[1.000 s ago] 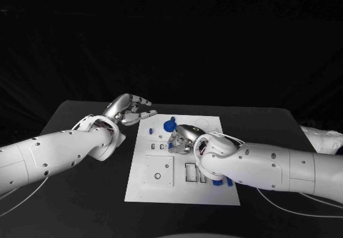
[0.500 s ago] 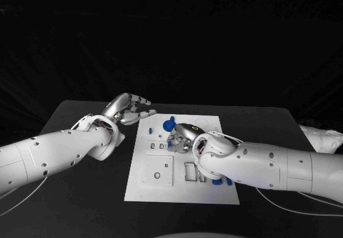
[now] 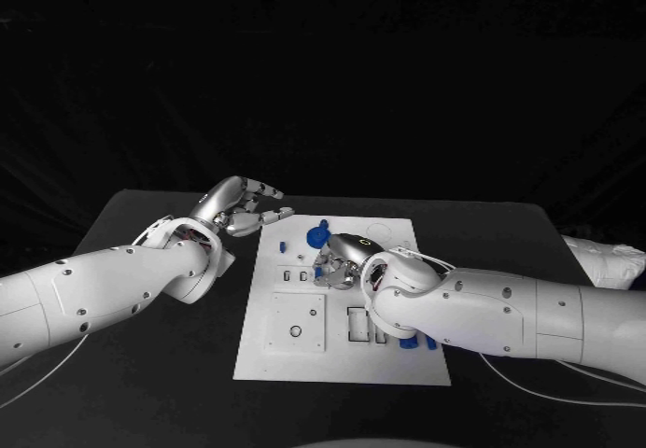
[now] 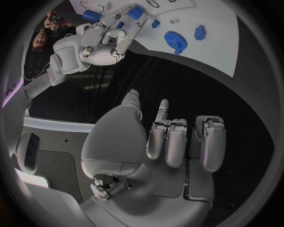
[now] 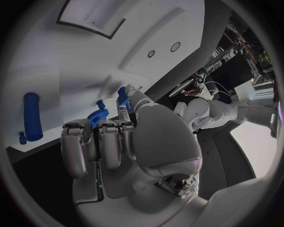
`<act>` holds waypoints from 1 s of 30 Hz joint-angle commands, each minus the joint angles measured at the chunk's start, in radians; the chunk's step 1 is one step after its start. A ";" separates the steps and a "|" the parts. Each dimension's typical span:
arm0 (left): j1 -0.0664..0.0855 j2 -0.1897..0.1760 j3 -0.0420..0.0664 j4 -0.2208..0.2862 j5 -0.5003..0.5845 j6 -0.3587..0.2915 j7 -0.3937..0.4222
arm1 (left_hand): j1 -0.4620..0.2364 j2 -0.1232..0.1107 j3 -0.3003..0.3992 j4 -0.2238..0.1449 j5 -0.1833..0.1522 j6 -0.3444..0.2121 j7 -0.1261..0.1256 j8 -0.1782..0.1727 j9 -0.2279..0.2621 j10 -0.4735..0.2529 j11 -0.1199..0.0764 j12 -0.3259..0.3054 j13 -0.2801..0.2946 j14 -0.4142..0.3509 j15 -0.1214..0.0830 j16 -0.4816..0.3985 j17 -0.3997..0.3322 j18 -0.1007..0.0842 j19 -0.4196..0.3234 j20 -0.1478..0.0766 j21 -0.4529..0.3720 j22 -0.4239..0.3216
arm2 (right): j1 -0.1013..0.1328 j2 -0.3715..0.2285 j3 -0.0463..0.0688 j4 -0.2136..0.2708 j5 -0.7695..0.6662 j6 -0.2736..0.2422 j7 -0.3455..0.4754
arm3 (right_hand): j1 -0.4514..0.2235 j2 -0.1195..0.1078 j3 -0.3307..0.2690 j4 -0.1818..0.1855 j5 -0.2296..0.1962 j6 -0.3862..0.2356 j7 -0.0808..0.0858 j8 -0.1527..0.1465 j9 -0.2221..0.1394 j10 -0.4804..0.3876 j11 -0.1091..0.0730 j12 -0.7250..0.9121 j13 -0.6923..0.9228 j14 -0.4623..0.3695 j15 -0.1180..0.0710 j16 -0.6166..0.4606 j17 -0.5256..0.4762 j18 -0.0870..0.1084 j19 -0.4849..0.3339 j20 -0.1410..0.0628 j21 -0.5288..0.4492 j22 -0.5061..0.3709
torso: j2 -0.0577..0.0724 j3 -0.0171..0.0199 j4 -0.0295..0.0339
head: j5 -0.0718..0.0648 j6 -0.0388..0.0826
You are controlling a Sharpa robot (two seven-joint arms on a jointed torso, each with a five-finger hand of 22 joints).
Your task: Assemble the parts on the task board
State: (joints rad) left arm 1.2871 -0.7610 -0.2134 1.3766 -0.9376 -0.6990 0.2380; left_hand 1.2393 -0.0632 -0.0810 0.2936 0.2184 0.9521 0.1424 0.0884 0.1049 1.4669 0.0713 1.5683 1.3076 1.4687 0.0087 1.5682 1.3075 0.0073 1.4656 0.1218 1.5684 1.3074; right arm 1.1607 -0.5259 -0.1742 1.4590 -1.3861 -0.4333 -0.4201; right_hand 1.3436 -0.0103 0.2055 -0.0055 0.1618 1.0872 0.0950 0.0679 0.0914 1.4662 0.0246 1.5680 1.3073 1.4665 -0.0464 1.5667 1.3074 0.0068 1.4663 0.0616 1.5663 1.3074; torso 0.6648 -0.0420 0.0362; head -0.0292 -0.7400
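Your right hand [image 3: 344,259] pinches a small blue part [image 4: 135,12] in its fingers over the middle of the board [image 3: 390,364], seemingly mid-insertion, so next seat it squarely and press; your left hand [image 3: 243,205] hovers off the board's edge, fingers curled, empty.

In the head view we could not tell what the right hand [image 3: 344,259] pinched over the task board [image 3: 347,364]: its own knuckles covered the fingertips. The right forearm hid most of the blue parts [image 3: 417,342] near the board's right edge. In the right wrist view the fingers [image 5: 108,142] concealed part of the blue gear [image 5: 97,116], and the small blue piece [image 5: 123,97] at the fingertips was too small for us to name. We could not make out the tiny pieces [image 3: 284,246] beside the left hand [image 3: 240,207].
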 commanded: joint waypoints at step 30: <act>0.001 -0.002 0.001 0.004 -0.003 0.011 0.006 | 0.005 0.010 0.009 0.000 -0.002 0.005 0.000 -0.005 -0.001 0.104 0.005 0.002 0.263 0.102 0.004 0.003 0.263 -0.007 0.105 0.006 0.002 0.263 | 0.000 -0.043 0.000 0.058 -0.001 -0.078 0.055 | -0.032 -0.054 -0.040 -0.001 -0.018 -0.190 0.046 -0.006 -0.025 0.105 0.051 0.003 0.264 0.104 0.044 0.004 0.263 -0.007 0.104 0.044 0.004 0.263 | 0.001 0.0025 0.0000 | 0.008 0.001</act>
State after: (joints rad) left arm 1.2871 -0.7623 -0.2134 1.3776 -0.9376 -0.6983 0.2377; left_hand 1.2434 -0.0592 -0.0783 0.2909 0.2184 0.9521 0.1424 0.0884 0.1050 1.4669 0.0713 1.5683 1.3074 1.4687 0.0087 1.5682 1.3073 0.0073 1.4656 0.1218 1.5684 1.3074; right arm 1.1600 -0.5642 -0.1746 1.5099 -1.3856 -0.4502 -0.4052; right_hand 1.3177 -0.0624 0.1679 -0.0064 0.1477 0.9042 0.1426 0.0635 0.0657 1.4641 0.0692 1.5680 1.3081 1.4665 -0.0106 1.5667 1.3081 0.0068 1.4661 0.0971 1.5663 1.3080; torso 0.6661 -0.0407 0.0359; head -0.0244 -0.7403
